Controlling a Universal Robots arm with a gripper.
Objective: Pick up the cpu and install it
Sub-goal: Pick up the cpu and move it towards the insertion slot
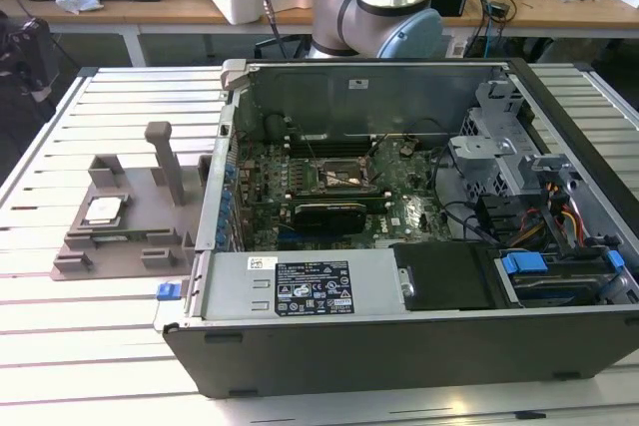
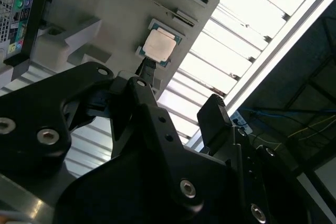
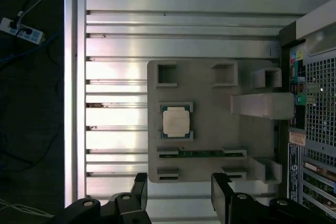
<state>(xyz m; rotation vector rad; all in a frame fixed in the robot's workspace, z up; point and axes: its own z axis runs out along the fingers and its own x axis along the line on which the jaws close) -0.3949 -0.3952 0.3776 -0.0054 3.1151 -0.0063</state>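
Slatted metal worktop (image 1: 80, 346) underneath everything, with an open computer case (image 1: 399, 346) on it and a grey holder tray (image 1: 100, 172) just beside the case, on the exterior view's left. On that tray, flat in a square recess, silver top up: the cpu (image 1: 104, 210). Sits untouched, well apart from the motherboard socket (image 1: 334, 177) inside the case.

Above the tray, pointing down at it: the hand (image 3: 180, 182), spread wide and pinching nothing, with bare tray showing between the fingers (image 3: 140, 187) in the first wrist view. Hangs over the tray's edge rather than over the chip. Beyond the fingertips, roughly in line with the gap between them: the cpu (image 3: 176, 121), with a thin green strip (image 3: 202, 153) lying across the tray between the two.

Square chip, so no long axis to speak of; sides parallel to the tray's edges. Judged from this: clear of the cpu, not yet low enough to touch it.
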